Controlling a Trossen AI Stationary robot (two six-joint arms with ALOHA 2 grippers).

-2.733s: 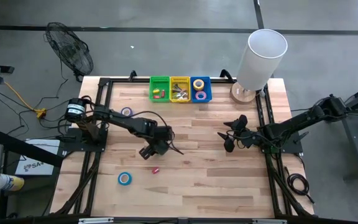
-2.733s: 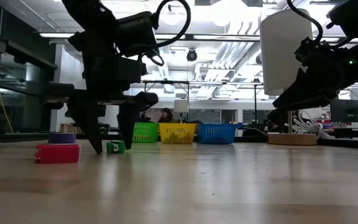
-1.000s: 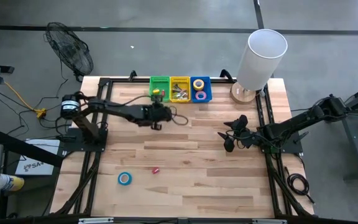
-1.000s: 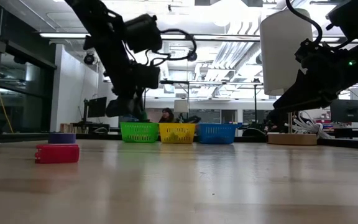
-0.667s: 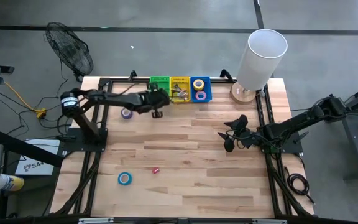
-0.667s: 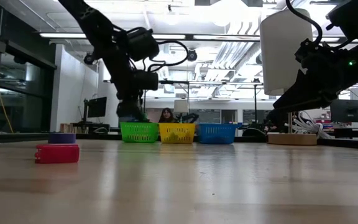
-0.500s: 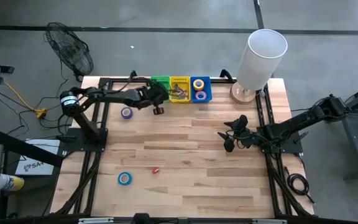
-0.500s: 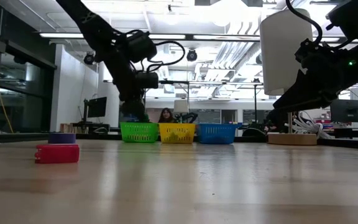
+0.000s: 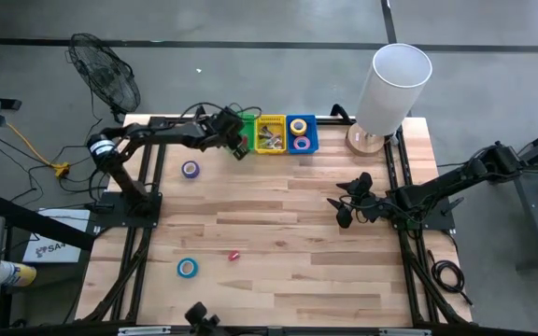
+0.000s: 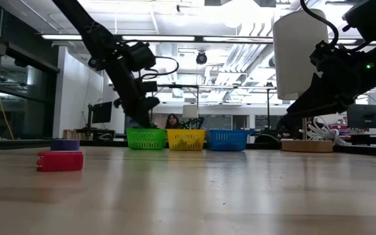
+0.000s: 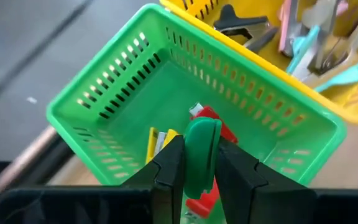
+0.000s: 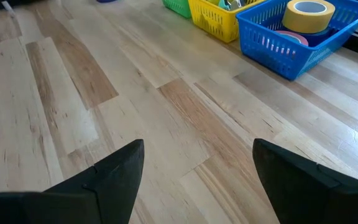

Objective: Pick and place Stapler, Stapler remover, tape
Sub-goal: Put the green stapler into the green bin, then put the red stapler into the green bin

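Observation:
My left gripper [image 9: 238, 143] hangs over the green basket [image 9: 242, 119] at the table's far edge, shut on a small green stapler [image 11: 202, 156]. A red stapler [image 11: 214, 119] and a yellow one [image 11: 156, 142] lie on the basket's floor. Another red stapler [image 9: 234, 254] lies on the table at the near left, with a blue tape roll [image 9: 187, 268] beside it and a purple tape roll [image 9: 190, 169] farther back. My right gripper [image 9: 346, 207] waits open at the right, nothing between its fingers [image 12: 107, 179]. My left gripper pinches the green stapler's two flat sides [image 11: 197, 163] between its two fingers [image 11: 169, 169]. The fingers slant down from above. The stapler is lifted clear, over the inside of the green basket [image 11: 104, 118].
A yellow basket [image 9: 270, 133] with staple removers and a blue basket [image 9: 299, 133] with tape rolls stand right of the green one. A tall white cylinder [image 9: 390, 89] stands at the far right corner. Bare wood lies between the arms.
My left gripper has carried the green stapler from the table's middle left toward the far edge and now stands over the green basket, still shut on it. The right arm has kept still.

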